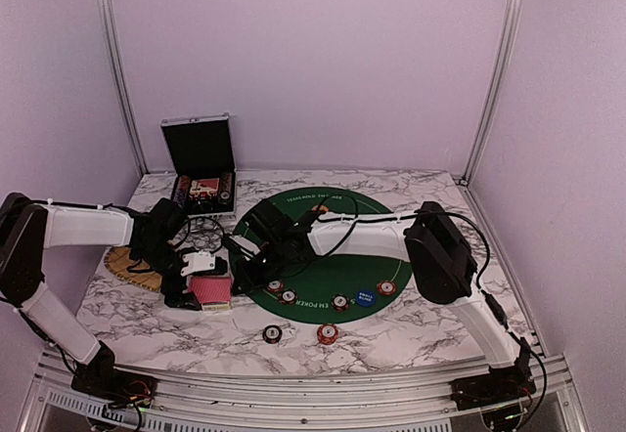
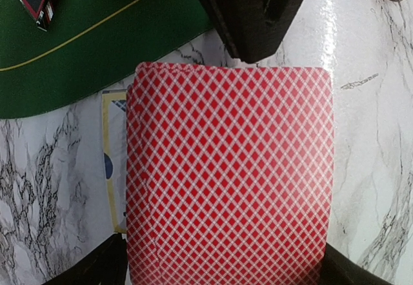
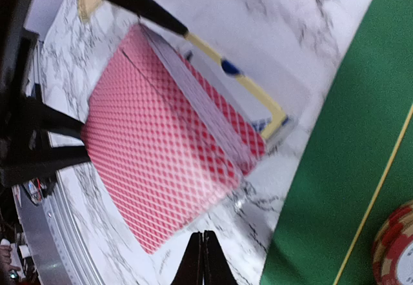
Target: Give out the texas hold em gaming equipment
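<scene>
A deck of red-backed playing cards (image 1: pixel 208 289) (image 2: pixel 229 175) (image 3: pixel 155 149) lies on a yellow-edged card box (image 2: pixel 113 169) (image 3: pixel 271 108) on the marble, left of the green mat (image 1: pixel 323 209). My left gripper (image 1: pixel 196 290) (image 2: pixel 226 265) straddles the deck, a dark finger at each long side. My right gripper (image 1: pixel 249 268) (image 3: pixel 204 256) is shut and empty, its tips just off the deck's near edge. Red and dark poker chips (image 1: pixel 339 302) and a blue disc (image 1: pixel 365 297) sit on the mat's near rim. Two chips (image 1: pixel 328 333) lie off it.
The silver case (image 1: pixel 201 158) stands open at the back left with chip rows inside. A yellow straw tray (image 1: pixel 122 262) lies under the left arm. A chip stack (image 3: pixel 395 246) stands on the mat near the right gripper. Metal rails edge the table front.
</scene>
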